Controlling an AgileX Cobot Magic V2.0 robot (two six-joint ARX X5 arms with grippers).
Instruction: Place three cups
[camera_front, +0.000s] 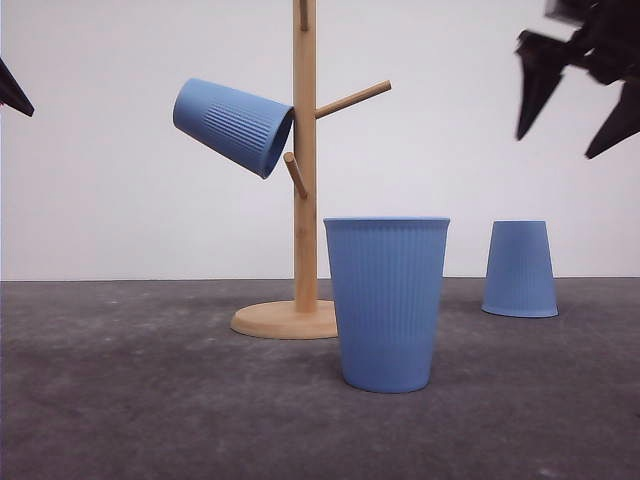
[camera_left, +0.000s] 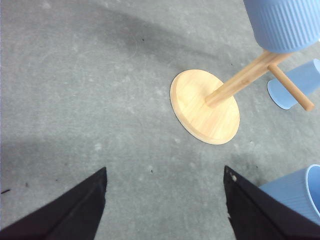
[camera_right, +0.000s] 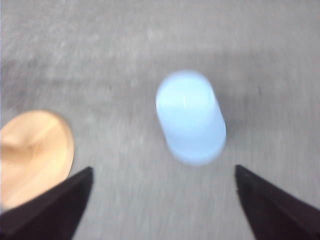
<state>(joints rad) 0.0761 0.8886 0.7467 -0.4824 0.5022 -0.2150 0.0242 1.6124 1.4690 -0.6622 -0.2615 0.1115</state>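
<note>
We see one cup (camera_front: 233, 125) hung on a peg of the wooden rack (camera_front: 304, 180), tilted, mouth toward the post. Second cup (camera_front: 387, 302) stands upright on the grey tabletop (camera_front: 120, 400), just in front of the rack base and to its right. Third cup (camera_front: 520, 268) sits upside down further right, well apart from the rack. Right claw (camera_front: 570, 105) is up high above that inverted cup — fingers spread wide, holding nothing. Left claw (camera_left: 165, 205) in its wrist view is also wide and empty, above bare tabletop near the rack base.
</note>
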